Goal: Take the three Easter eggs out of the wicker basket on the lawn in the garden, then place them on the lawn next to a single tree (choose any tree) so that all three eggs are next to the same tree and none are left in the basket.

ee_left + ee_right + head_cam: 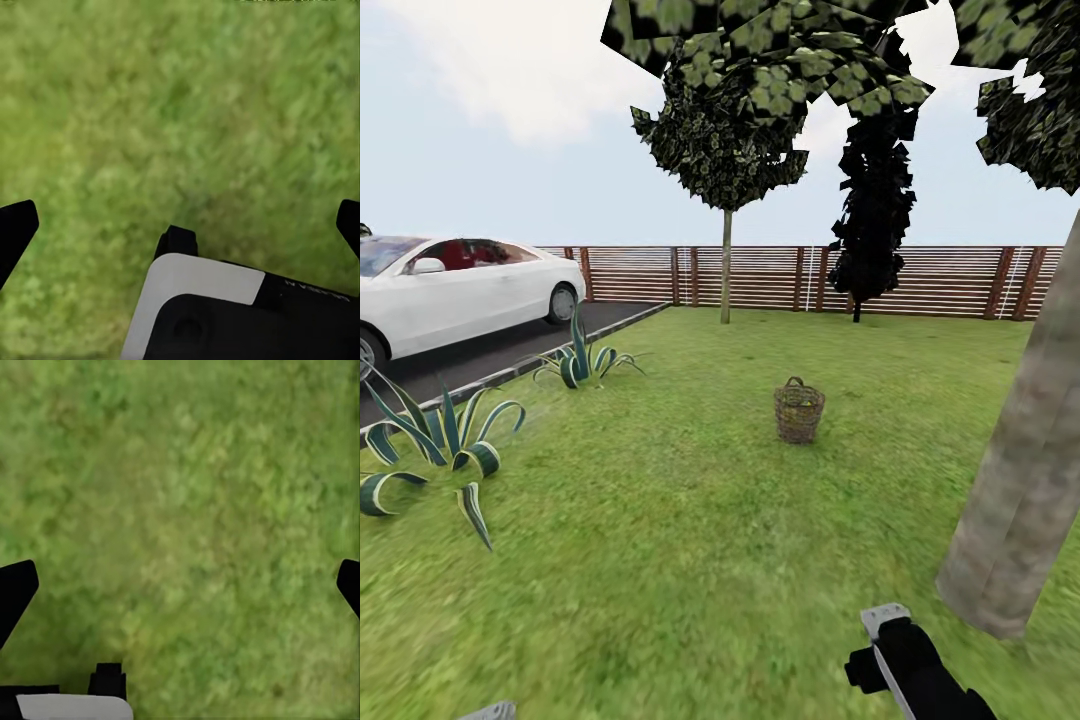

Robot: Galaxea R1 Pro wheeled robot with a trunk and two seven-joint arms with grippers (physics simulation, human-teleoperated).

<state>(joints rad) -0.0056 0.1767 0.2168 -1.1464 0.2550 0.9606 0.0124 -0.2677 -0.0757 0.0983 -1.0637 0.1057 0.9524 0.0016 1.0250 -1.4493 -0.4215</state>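
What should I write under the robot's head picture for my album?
A wicker basket waits on the lawn, a thick tree nearby.

Black right arm (pixel 915 670) with pale grey plate, black fingertips (pixel 16 229)

Wicker basket (pixel 799 411) mid-lawn (pixel 660 560), tree (pixel 1025 470) right, car (pixel 450 285) far left.

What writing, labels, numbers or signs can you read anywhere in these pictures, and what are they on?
Only one piece of text shows: small pale lettering on the black housing behind the left tool, too small and blurred to read.
No plate or badge is legible on the white car.
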